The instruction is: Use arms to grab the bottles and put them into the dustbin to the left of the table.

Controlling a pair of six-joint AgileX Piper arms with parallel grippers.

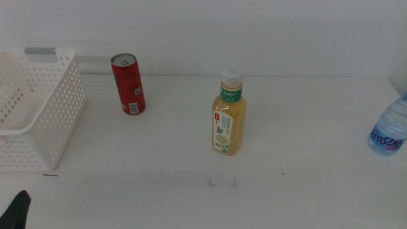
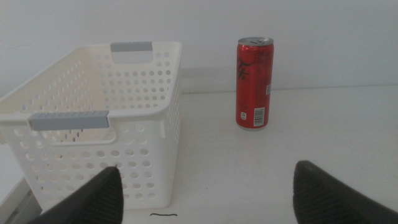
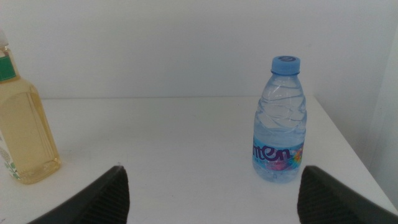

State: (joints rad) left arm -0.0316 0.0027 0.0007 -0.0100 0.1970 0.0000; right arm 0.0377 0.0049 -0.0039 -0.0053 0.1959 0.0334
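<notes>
**Three containers upright, both claws apart**

Three containers stand on the white counter [image 1: 305,127]: a red can [image 1: 129,84] near the perforated white bin [image 1: 38,121] at left, a yellow tea bottle [image 1: 228,114] mid-counter, a blue-capped water bottle [image 3: 279,121] at the right edge. Left claw [image 2: 208,196] and right claw [image 3: 214,196] hang spread wide, empty, nothing between them and the bottles.

A red drink can [image 1: 128,84] stands upright on the white table [image 1: 305,127], near the far edge and just right of the dustbin [image 1: 38,108], a white perforated basket with grey rim strips at the table's left. A yellow tea bottle [image 1: 228,114], white-capped and green-labelled, stands upright mid-table. A clear blue-capped water bottle [image 3: 280,121] stands upright near the right edge.
</notes>
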